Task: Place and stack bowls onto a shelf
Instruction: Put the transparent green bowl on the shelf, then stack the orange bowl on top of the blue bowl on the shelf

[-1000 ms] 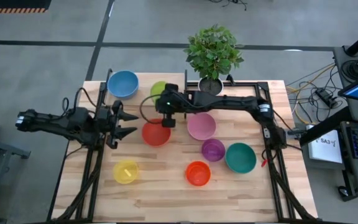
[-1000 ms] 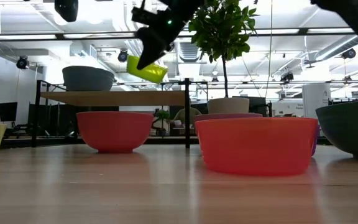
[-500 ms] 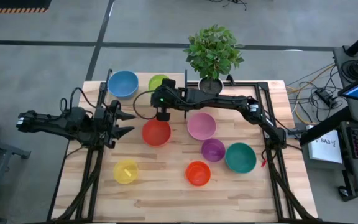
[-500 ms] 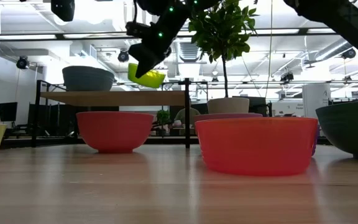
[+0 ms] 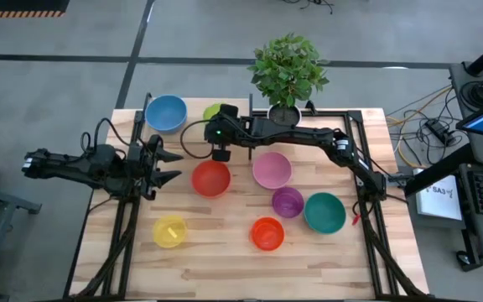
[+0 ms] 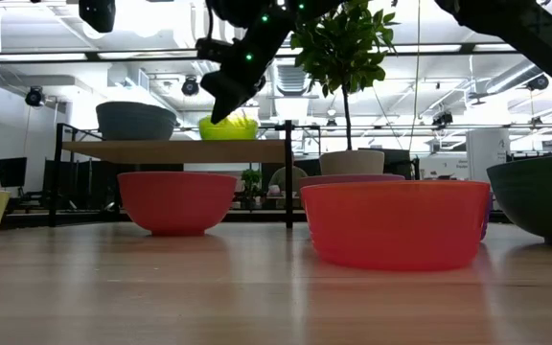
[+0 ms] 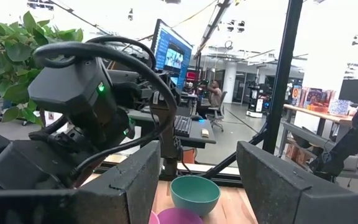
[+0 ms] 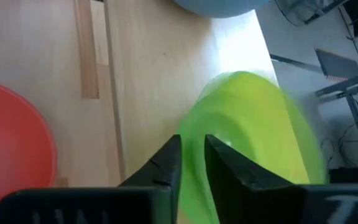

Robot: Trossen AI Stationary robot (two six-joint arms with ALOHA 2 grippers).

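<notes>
We see the right gripper (image 8: 191,163) opening around the green bowl's (image 6: 228,126) rim, w/ bowl resting on the shelf (image 6: 175,150). Left gripper (image 5: 168,167) waits w/ fingers apart nr the red bowl (image 5: 210,179).

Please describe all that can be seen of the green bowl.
The green bowl is small, round, plain yellow-green, plastic by its look. It sits upright on the shelf, right of the blue bowl, apart from it. The right pincer is opening around its rim, one finger inside, one outside. From above, the arm hides most of it.

Grey floor (image 5: 74,75), bright ceiling lights (image 6: 56,43)
</notes>
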